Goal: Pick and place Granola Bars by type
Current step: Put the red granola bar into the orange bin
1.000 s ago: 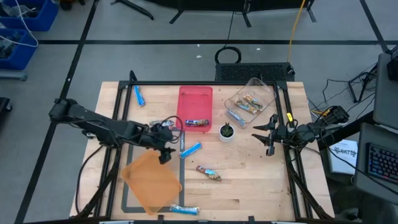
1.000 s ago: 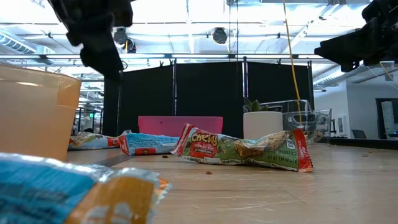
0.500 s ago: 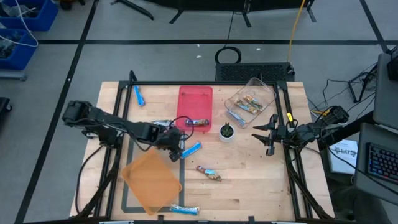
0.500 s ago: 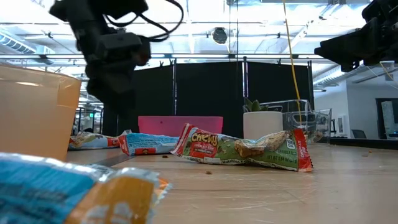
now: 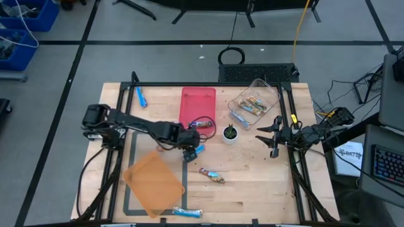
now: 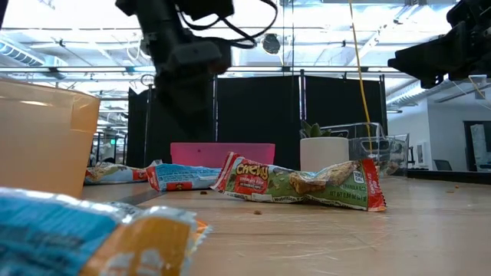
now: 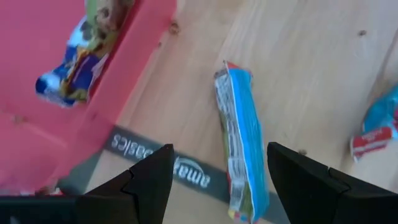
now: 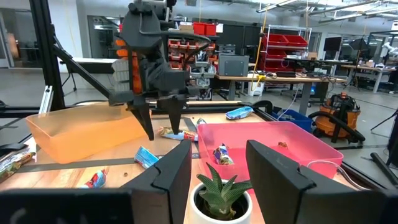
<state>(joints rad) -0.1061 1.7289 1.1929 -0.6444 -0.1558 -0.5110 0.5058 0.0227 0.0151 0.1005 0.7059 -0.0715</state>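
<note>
Nearest the front edge a blue bar [image 5: 187, 212] lies loose beside the empty orange bin [image 5: 153, 183], with the dark multicolour bar [image 5: 212, 176] loose on the wood mid-table. Over the next blue bar [image 7: 241, 142], the left gripper [image 5: 190, 150] hangs with jaws apart and empty. Farther back, the red tray [image 5: 197, 99] holds one bar, the clear bin [image 5: 255, 102] perhaps several, another blue one [image 5: 141, 97] sits far-left, and the right gripper [image 5: 274, 135] waits open: sorting is roughly half done.
</note>
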